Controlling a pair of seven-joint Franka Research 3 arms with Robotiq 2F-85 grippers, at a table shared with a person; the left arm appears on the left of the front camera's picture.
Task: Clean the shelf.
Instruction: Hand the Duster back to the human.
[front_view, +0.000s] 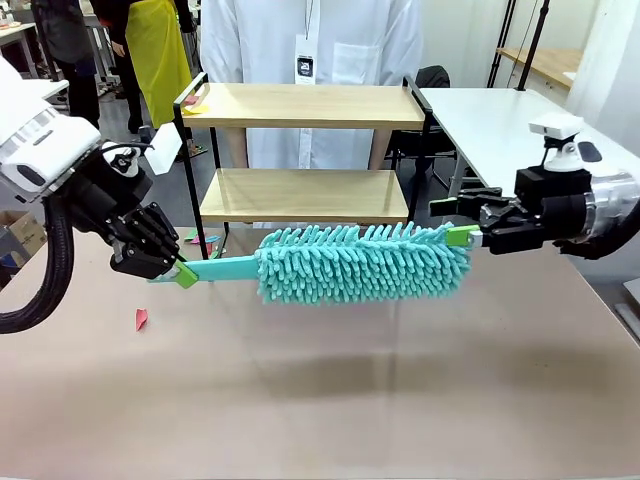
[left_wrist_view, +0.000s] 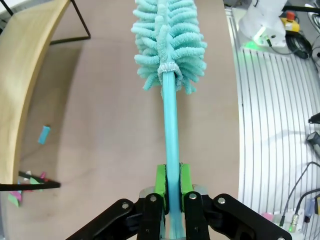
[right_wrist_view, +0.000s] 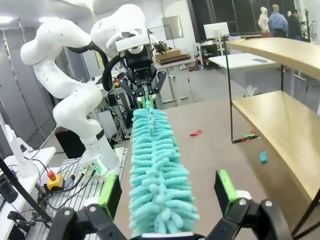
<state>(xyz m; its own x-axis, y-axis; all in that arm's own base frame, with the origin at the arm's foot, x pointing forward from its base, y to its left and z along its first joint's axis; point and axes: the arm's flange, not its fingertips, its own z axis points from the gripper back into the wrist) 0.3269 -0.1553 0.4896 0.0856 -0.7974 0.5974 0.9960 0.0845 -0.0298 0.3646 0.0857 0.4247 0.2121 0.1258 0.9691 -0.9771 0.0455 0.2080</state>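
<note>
**Shelf waits behind a duster held level between the two arms**

The shelf (front_view: 305, 150), a two-tier rack of light wooden boards in a thin black metal frame with raised end rails, stands at the far side of the large beige tabletop (front_view: 330, 390), just in front of a person in a white coat (front_view: 310, 40). Both boards look mostly bare, apart from something small and yellow at the left end of the top one; small coloured scraps (front_view: 200, 240) lie on the tabletop by its left foot, and a red scrap (front_view: 141, 319) lies nearer the left arm.

The left gripper (front_view: 180, 273) is clamped tight on the turquoise plastic handle (left_wrist_view: 171, 130) of a fluffy teal microfibre duster (front_view: 360, 263), green pads (left_wrist_view: 160, 182) pressed on either side of it. The right gripper (front_view: 462, 236) stands wide, its fingers (right_wrist_view: 226, 186) flanking the duster's tip without visibly gripping it.

The rack likely handles as rigid and fairly light, so a hard sweep could shove it (best steadied by an end rail). The duster is soft, light and floppy at the head, and the stiff handle is the sensible hold.

The person's badge (front_view: 305, 68) carries print too small to read.
</note>
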